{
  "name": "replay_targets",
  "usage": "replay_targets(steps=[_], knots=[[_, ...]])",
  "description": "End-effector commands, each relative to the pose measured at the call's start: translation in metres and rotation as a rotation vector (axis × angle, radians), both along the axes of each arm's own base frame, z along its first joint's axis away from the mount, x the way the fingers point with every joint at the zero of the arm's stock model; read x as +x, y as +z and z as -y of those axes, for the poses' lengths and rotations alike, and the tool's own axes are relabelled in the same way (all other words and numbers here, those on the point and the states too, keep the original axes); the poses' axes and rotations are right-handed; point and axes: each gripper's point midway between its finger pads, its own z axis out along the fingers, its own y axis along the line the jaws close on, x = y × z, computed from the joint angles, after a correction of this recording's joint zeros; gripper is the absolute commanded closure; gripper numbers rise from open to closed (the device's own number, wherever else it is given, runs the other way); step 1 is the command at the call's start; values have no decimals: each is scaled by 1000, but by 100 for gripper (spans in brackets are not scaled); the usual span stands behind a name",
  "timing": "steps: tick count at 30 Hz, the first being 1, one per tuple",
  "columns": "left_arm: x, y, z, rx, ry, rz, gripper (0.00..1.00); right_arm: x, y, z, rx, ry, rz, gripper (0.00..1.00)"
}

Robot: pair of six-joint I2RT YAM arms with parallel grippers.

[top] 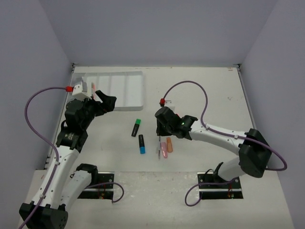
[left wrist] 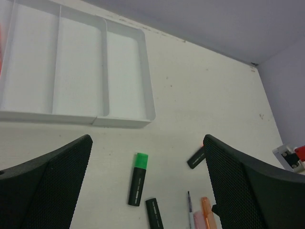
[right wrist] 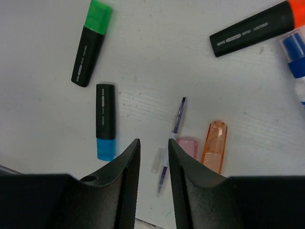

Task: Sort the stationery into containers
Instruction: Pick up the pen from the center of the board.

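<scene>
Right gripper: fingers nearly together with a narrow slot between them, nothing pinched. It hangs at the bottom centre of the right wrist view. The pen lies on the table with its lower end visible through the slot.

I judge the step in hand to be picking up this pen. Procedure:
1. Widen the slot slightly.
2. Shift right until the barrel sits inside the slot. The pen runs nearly parallel to the slot, so the fingers will close across it.
3. Descend to the table and close gently.

The barrel is thin, smooth and round, so expect it to roll. The pink eraser lies just beside it, with the translucent orange eraser further right, so keep the right finger off both.

The blue highlighter at left and the green highlighter at upper left are chunky, black and matte. The tray, rigid white plastic, sits upper left in the top view, well apart from the pen. The left gripper is spread wide and empty near it.
</scene>
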Motion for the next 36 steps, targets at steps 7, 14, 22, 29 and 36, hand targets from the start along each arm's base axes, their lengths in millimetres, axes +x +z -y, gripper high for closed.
replay_targets(steps=[7,14,22,29,36], knots=[[-37,-37,-18,245,-37,-65,0,-23,-44,-10,-175,-105,-32,69],[-36,-39,-8,244,-97,-73,0,-35,-60,-3,-258,-122,-70,73],[-37,-38,-5,241,-114,-64,0,-38,-68,-8,-255,-106,-91,74],[-36,-40,-4,240,-124,-70,0,-40,-71,-19,-230,-72,-97,76],[-36,-41,-2,239,-134,-70,0,-44,-86,-18,-247,-68,-120,77]])
